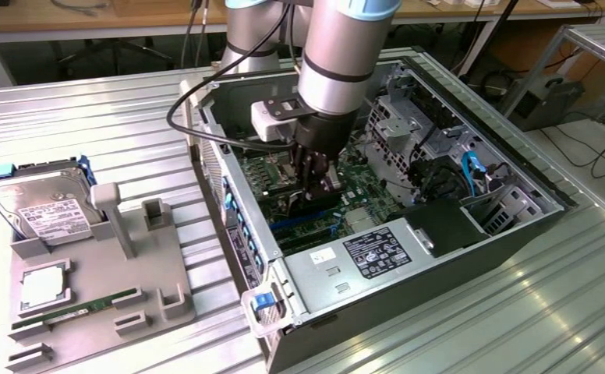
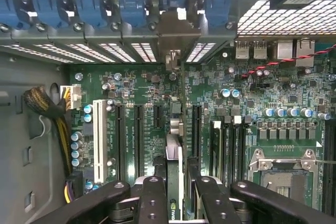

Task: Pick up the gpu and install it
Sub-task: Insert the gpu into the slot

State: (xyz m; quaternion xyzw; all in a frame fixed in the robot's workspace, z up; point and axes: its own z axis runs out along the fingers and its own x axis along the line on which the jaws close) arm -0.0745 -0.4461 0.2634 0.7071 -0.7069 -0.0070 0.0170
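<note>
Open computer case and a parts stand on a ribbed metal table

The case [image 1: 469, 257] exposes a green motherboard [image 2: 262, 93]; on the exterior view's left, a grey stand [image 1: 94, 300] holds a hard drive [image 1: 43, 209] and a RAM stick [image 1: 74, 310].

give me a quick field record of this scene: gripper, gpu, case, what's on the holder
gripper: inside the open computer case, shut on the gpu
gpu: held edge-on above the motherboard, bracket toward the rear slot openings
holder: carries hard drive, RAM stick
</note>
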